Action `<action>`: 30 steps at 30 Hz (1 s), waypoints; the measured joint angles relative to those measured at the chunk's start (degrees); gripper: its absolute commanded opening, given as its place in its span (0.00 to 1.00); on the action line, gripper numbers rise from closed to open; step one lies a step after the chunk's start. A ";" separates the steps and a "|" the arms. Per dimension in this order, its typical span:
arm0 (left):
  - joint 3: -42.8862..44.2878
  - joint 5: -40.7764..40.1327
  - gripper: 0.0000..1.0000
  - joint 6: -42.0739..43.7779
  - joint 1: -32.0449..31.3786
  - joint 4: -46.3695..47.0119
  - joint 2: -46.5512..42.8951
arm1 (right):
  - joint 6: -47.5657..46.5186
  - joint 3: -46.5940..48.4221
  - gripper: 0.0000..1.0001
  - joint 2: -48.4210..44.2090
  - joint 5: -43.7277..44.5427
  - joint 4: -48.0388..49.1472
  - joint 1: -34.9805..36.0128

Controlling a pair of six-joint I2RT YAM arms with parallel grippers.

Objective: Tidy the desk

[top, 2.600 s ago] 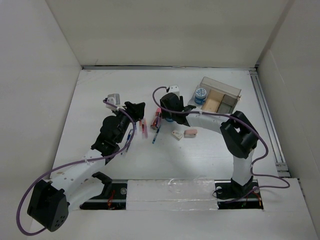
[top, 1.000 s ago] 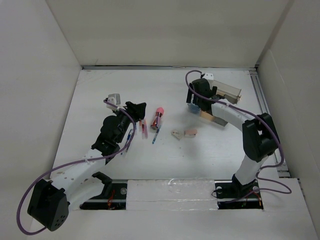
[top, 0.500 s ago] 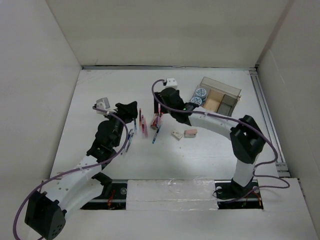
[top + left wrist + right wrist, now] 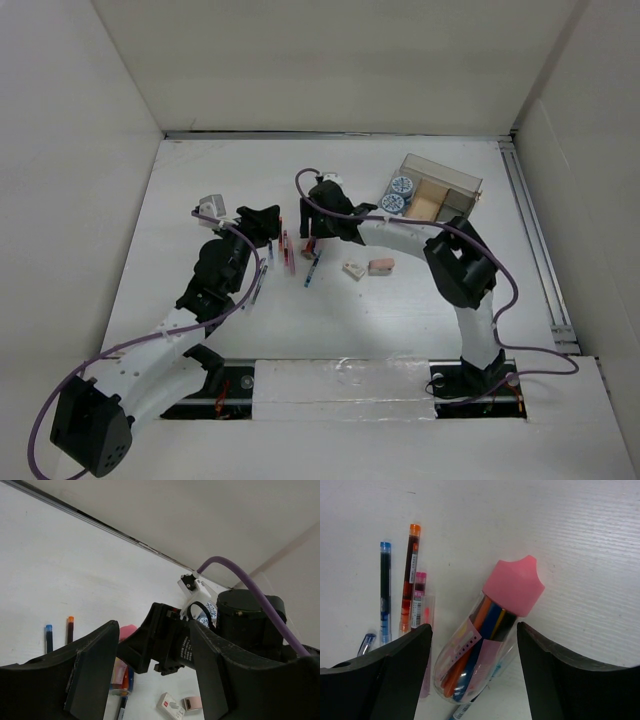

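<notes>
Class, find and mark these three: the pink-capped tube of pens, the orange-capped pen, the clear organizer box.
pink-capped tube of pens (image 4: 485, 637), right wrist view, clear barrel.
orange-capped pen (image 4: 409, 577), right wrist view, mid-barrel.
clear organizer box (image 4: 445, 170), top external view, far wall.

My right gripper (image 4: 474, 630) hangs over the middle of the desk (image 4: 400, 310), jaws spread wide — my left gripper (image 4: 152, 630) just beside it, less widely spread.

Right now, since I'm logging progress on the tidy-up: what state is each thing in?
Left gripper: open, empty, above the desk.
Right gripper: open, fingers either side of the pen tube, not closed on it.
Pen tube: capped, lying on the desk.
Loose pens: lying flat, side by side.
Erasers: lying loose, apart.
Organizer box: open-topped, two blue rolls at its left end.
</notes>
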 measured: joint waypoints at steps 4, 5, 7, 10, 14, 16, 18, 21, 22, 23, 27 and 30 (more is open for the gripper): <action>0.00 0.79 0.55 -0.02 0.00 0.02 0.02 | 1.86 2.51 0.70 3.04 -2.56 0.02 -0.92; 0.00 0.87 0.55 -0.04 0.00 0.02 0.02 | 2.21 3.10 0.68 3.85 -3.02 -0.09 -1.22; 0.00 1.16 0.55 -0.04 0.00 0.02 0.02 | 2.93 4.13 0.66 5.29 -3.74 -0.44 -1.53; 0.00 1.40 0.55 -0.07 0.00 0.04 0.02 | 3.82 4.70 0.65 6.51 -4.70 -0.70 -1.86; 0.00 1.51 0.55 -0.07 0.00 0.04 0.02 | 4.35 4.76 0.51 6.71 -5.46 -1.11 -1.88; 0.00 1.62 0.55 -0.07 0.00 0.04 0.02 | 4.79 4.79 0.37 6.71 -5.81 -1.14 -1.88; 0.00 1.68 0.55 -0.07 0.00 0.04 0.02 | 4.92 4.79 0.29 6.71 -6.36 -1.05 -1.88; 0.00 1.84 0.55 -0.09 0.00 0.07 0.02 | 5.55 4.39 0.25 6.71 -8.85 -0.13 -2.27; 0.00 1.86 0.55 -0.09 0.00 0.09 0.02 | 5.79 4.04 0.24 6.71 -10.25 0.74 -2.49; 0.00 1.88 0.55 -0.09 0.00 0.09 0.02 | 6.01 3.54 0.23 6.69 -11.82 1.97 -2.78; 0.00 2.01 0.55 -0.11 0.00 0.20 0.02 | 7.21 3.02 0.22 6.29 -17.00 6.71 -4.33; 0.00 2.08 0.55 -0.09 0.00 0.35 0.02 | 7.72 3.02 0.22 4.15 -18.80 8.79 -5.88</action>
